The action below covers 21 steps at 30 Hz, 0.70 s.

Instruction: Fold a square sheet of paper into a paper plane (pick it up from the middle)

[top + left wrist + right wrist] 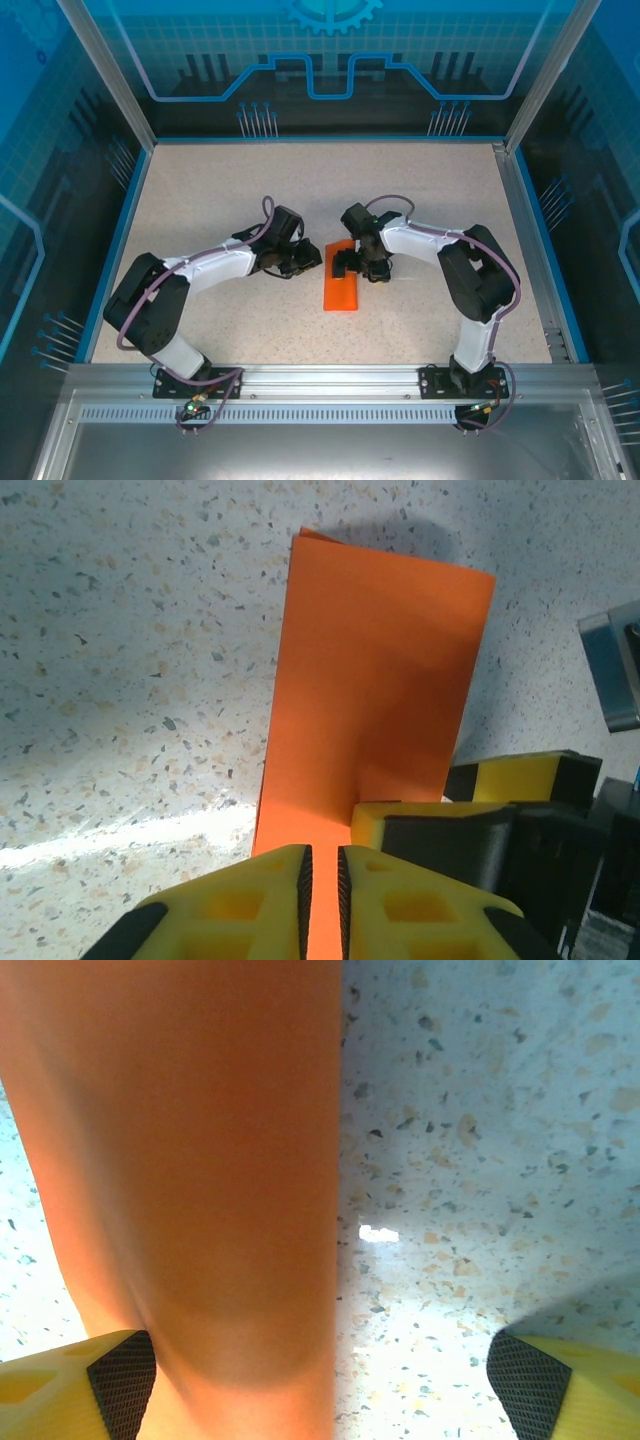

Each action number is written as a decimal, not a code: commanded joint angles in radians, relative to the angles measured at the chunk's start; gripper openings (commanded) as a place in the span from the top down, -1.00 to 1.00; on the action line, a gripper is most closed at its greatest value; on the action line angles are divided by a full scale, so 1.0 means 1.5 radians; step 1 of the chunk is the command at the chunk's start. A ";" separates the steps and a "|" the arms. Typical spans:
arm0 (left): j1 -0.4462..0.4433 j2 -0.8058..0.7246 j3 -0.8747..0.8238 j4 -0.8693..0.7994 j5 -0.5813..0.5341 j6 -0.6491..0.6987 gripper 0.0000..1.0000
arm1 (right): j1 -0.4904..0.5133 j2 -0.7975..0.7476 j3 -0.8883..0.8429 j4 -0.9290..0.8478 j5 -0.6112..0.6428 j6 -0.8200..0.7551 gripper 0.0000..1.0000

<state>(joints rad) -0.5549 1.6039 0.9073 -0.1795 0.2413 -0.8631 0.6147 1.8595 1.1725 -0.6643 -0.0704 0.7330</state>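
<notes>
Left jaws seemingly pinch the square sheet of paper (370,680), right jaws wide above.

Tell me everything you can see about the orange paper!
The orange paper is thin, plain and bright, folded into a long rectangle with a soft crease. It lies on the speckled table between both arms. The left gripper, nearly closed, sits at one edge, and the open right gripper straddles another edge.

The left arm (205,268) and right arm (420,240) have black joints, white link shells and looping purple cables (268,208). The left gripper (303,262) and right gripper (348,266) carry yellow fingers (250,905) faced with black ribbed pads (122,1380).
</notes>
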 commanded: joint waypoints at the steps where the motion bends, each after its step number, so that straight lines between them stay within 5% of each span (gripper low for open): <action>1: -0.005 0.015 0.021 -0.011 0.009 -0.009 0.67 | -0.006 0.051 -0.037 0.015 -0.004 0.013 -0.83; 21: -0.005 0.015 0.022 -0.011 0.001 -0.010 0.66 | -0.016 0.061 -0.037 0.024 -0.027 -0.013 -0.79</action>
<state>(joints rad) -0.5549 1.6161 0.9123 -0.1791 0.2409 -0.8665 0.5949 1.8595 1.1660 -0.6571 -0.0975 0.7391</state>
